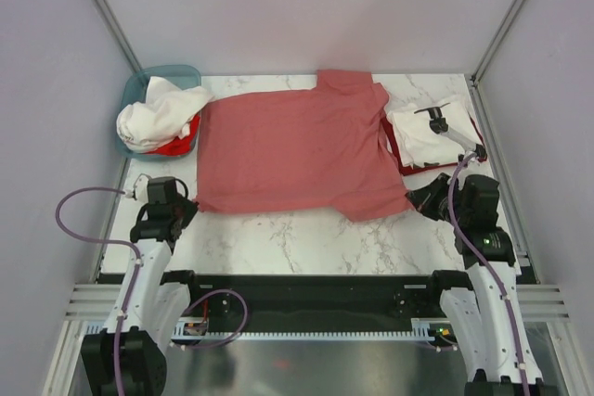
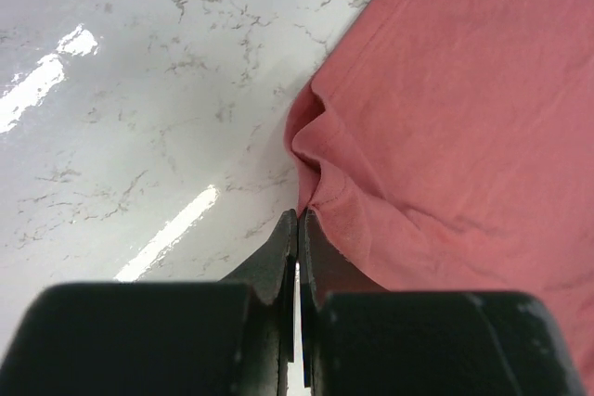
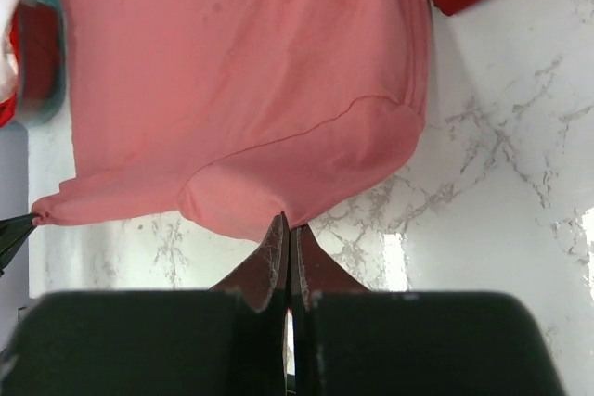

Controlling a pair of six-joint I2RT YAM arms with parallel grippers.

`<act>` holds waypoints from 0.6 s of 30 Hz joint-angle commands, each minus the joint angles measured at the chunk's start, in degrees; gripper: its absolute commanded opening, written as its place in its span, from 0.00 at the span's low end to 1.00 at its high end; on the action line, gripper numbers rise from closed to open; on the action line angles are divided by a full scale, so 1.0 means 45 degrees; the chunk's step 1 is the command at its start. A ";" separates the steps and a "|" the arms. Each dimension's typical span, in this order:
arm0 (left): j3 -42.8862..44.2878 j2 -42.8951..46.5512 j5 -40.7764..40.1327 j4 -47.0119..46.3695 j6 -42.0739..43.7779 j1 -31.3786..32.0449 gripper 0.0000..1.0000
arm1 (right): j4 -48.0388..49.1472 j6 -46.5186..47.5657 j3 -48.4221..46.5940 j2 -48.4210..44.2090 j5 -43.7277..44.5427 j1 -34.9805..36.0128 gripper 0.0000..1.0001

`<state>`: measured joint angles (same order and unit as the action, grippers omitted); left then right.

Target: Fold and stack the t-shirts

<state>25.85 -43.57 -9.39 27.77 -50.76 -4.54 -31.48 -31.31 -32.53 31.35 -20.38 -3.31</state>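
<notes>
Surface: pale walls close in a white marble-patterned surface [image 1: 306,238], and you see the salmon t-shirt [image 1: 297,150] spread flat across its middle.
Left fingers: your left fingers [image 2: 290,229] are clamped together on the salmon t-shirt's near left hem corner. The cloth bunches into a small fold at their tips.
Right fingers: your right fingers [image 3: 278,234] are pressed together as well, with their tips touching the hem of the salmon t-shirt's near sleeve. You cannot tell whether any cloth is caught between them.
Salmon t-shirt: it lies open with its hem to the left and its sleeves to the right. One sleeve is at the far edge and the other at the near edge.
Right of the salmon t-shirt: a folded white t-shirt [image 1: 429,132] with a black mark lies on top of a dark red t-shirt [image 1: 394,150], just beside the salmon t-shirt's right edge.
Far left of the salmon t-shirt: a teal basket [image 1: 139,90] stands just beside it. The basket holds crumpled white t-shirts [image 1: 158,118] over a bright red t-shirt [image 1: 176,146].
</notes>
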 commanded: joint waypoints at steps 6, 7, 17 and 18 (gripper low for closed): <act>0.1285 -0.1896 -0.0316 -0.1033 -0.0360 -0.0086 0.02 | 0.2014 0.0025 -0.1245 0.3634 0.1049 0.0656 0.00; 0.1442 -0.2170 -0.0297 -0.1092 -0.0437 -0.0086 0.02 | 0.2171 -0.0034 -0.1363 0.3947 0.1323 0.1141 0.00; 0.3337 -0.4883 -0.0609 -0.1093 -0.1433 -0.0106 0.02 | 0.3343 -0.0737 -0.3433 0.7560 0.3239 0.1908 0.00; 0.3551 -0.5081 -0.0667 -0.1112 -0.1531 -0.0086 0.02 | 0.3402 -0.0796 -0.3724 0.7738 0.3376 0.1888 0.00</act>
<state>38.26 -63.81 -9.61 24.73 -53.76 -4.54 -20.36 -33.28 -44.69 64.27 -9.80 5.15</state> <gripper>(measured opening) 0.025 0.010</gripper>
